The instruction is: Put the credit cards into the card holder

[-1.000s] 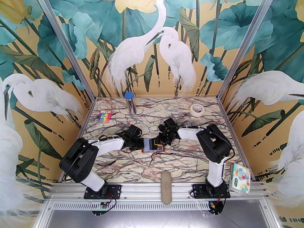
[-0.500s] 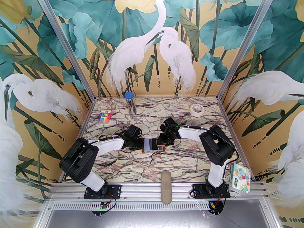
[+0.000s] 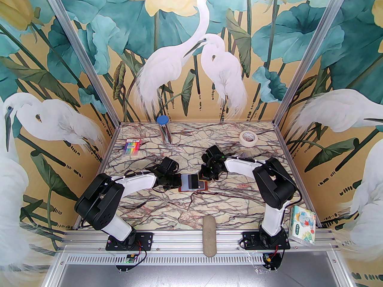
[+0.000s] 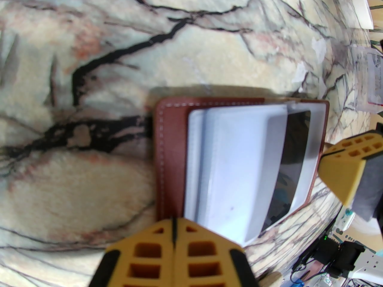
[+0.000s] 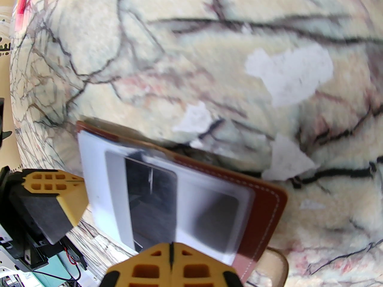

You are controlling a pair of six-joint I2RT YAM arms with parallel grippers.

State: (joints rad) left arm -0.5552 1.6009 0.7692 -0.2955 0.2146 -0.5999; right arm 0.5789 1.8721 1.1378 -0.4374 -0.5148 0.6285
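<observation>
Left end effector point(image 4: 174, 235), pinched shut and empty, seems to pin the open reddish-brown leather card holder point(image 4: 170, 148) just ahead of its tips. Right end effector point(image 5: 171, 259), likewise shut and empty, should nudge the dark plastic credit card point(image 5: 149, 202) before it flat and deeper into its clear sleeve.

Bright, even light; wrist views blurred and bulged at edges.
</observation>
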